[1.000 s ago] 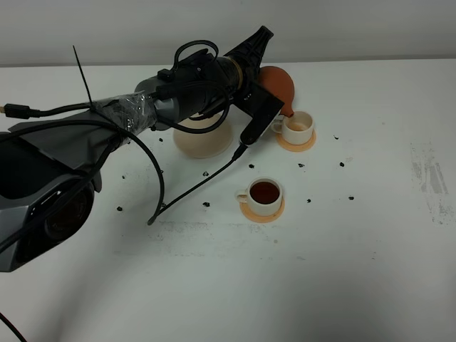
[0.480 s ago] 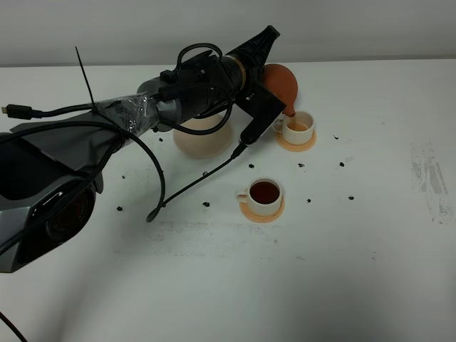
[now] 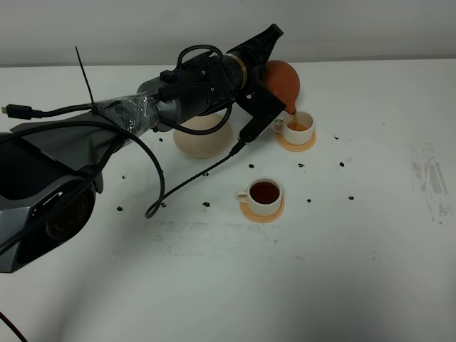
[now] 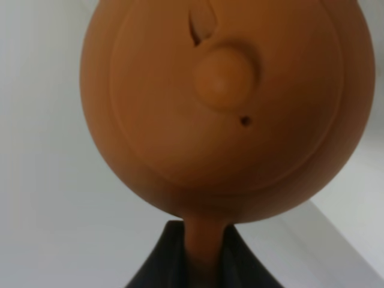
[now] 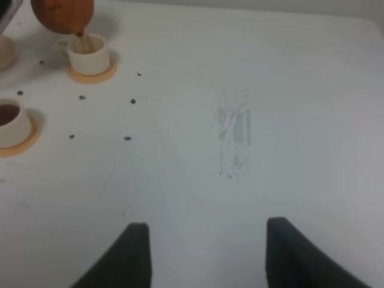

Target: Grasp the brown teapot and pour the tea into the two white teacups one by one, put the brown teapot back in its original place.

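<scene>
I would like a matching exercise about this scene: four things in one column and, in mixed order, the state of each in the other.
1. brown teapot
2. nearer teacup
3. farther teacup
4. beige disc

a. holds dark tea, stands alone
b. without the teapot
c. tilted, held by the left gripper
d. under the spout, taking tea

Pairs: 1-c, 2-a, 3-d, 4-b.

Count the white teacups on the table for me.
2. One cup sits at the back, under the tilted teapot's spout; the other stands nearer the camera, full of dark tea. The arm might hide others.
</scene>
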`<control>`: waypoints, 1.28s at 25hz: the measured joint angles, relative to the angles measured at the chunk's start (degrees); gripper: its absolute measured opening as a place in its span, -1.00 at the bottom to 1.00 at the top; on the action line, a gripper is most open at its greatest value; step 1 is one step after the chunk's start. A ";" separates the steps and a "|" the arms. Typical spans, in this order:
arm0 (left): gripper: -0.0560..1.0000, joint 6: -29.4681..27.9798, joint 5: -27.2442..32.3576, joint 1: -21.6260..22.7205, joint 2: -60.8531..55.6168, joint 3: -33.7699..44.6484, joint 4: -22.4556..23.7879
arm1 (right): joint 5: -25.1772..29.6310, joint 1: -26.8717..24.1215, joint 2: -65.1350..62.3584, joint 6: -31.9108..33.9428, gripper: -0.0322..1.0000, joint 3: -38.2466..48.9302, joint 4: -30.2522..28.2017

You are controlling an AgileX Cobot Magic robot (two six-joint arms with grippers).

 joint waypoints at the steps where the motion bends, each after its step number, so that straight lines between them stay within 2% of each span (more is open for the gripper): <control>1: -0.66 0.00 -0.30 0.00 0.00 0.00 0.23 | 0.00 0.00 0.00 0.00 -0.07 0.00 0.00; 7: -0.66 0.00 -2.17 0.00 0.00 0.00 0.59 | 0.00 0.00 0.00 0.00 -0.07 0.00 0.00; 32: -0.66 0.00 -4.01 0.00 0.00 0.00 8.12 | 0.00 0.00 0.00 0.00 -0.07 0.00 0.00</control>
